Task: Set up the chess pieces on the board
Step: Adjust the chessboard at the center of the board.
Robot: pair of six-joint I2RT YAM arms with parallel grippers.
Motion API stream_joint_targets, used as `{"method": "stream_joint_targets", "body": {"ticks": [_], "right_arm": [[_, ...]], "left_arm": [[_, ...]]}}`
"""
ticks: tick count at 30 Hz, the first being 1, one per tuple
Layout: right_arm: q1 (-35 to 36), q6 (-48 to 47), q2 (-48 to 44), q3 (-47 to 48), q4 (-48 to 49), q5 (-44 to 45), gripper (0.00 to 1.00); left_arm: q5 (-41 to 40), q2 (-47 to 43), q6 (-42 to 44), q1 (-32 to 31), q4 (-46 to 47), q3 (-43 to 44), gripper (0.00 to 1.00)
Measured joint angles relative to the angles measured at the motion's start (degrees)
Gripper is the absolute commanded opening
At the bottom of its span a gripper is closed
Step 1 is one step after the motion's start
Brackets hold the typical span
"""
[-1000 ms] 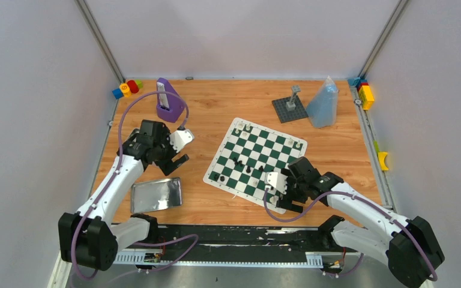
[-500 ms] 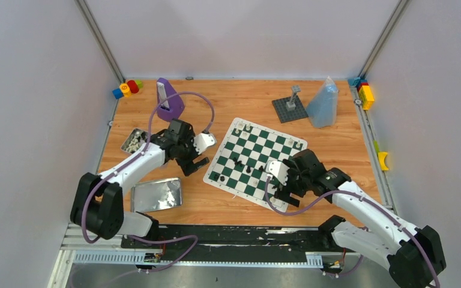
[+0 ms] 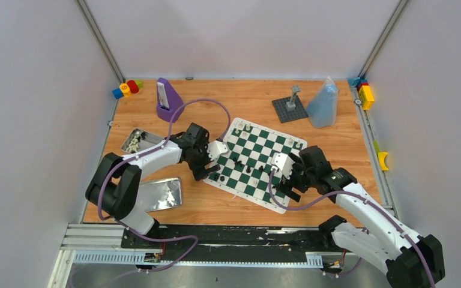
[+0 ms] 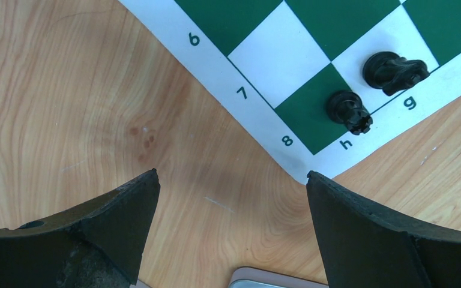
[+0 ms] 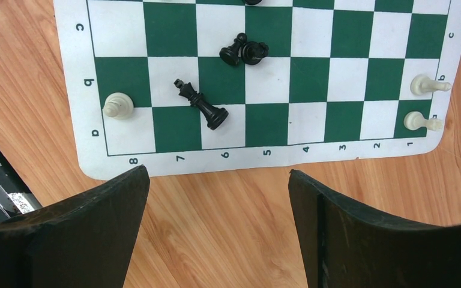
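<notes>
Left gripper (image 4: 231, 186): hovering at the board (image 3: 270, 147) corner, jaws spread wide.
Right gripper (image 5: 216, 180): hovering beside the board edge, jaws spread.

One board (image 3: 264, 150), one tin lid (image 3: 156, 195), one purple stand (image 3: 168, 102), one grey baseplate (image 3: 289, 110), one bluish bag (image 3: 324, 105); the left wrist view holds two black chess pieces (image 4: 348, 111).

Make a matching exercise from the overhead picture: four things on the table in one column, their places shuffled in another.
Things: 1 purple stand; 2 metal lid; 3 blue bag; 4 open tin.
Places: A near side, left of the board; B far right; C far left; D left edge, midway back.
Pairs: 1-C, 2-A, 3-B, 4-D.
</notes>
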Motion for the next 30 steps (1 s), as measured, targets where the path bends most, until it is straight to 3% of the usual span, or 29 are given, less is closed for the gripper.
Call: {"method": "stream_joint_targets", "body": {"ticks": [17,30], "right_arm": [[-1.16,1.03,0.96,0.22,1.36,-0.33,0.88],[-4.92,1.62,5.97,2.56,4.04,-3.02,0.88]], "left_arm": [[-3.41,2.03,-1.66,-3.85,2.29,0.02,0.98],[-8.46,-5.16,-0.09,-8.17,4.13,-6.86,0.98]]}}
